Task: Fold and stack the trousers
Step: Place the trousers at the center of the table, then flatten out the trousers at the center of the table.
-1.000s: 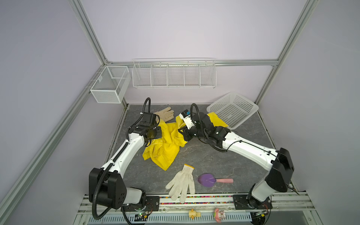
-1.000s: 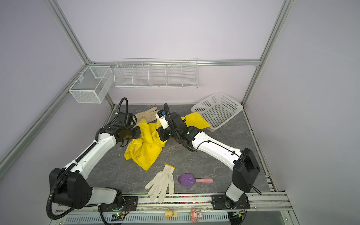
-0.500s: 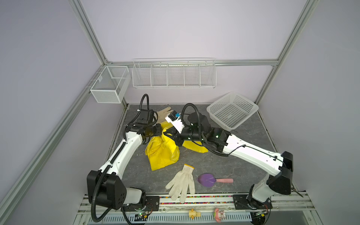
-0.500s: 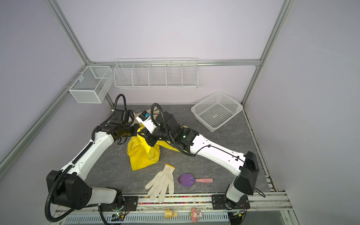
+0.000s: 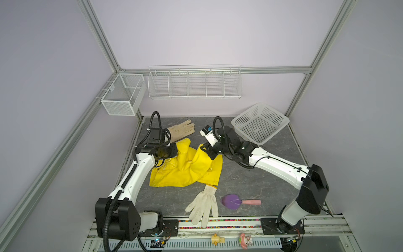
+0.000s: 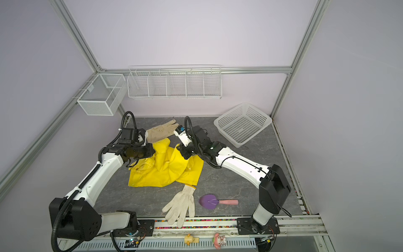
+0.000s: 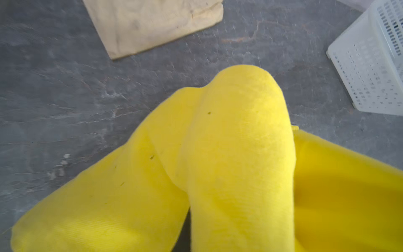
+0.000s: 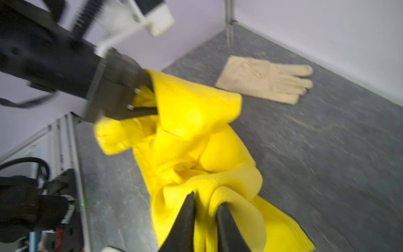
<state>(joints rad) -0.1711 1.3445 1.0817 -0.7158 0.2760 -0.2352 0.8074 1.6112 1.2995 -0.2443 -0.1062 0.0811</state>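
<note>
trousers (image 5: 185,172) soft, limp: likely best pinched at waistband. left gripper (image 8: 152,99) clamped on them; right gripper (image 8: 207,199) straddles a fold, hold unclear.

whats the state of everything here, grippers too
trousers, crumpled, not folded, two bunches lifted
left gripper, shut on trousers
right gripper, cloth between its jaws, grip unclear
tan glove, lying flat
white glove, lying flat
purple scoop, lying flat
basket, empty
wall rack, empty
</note>
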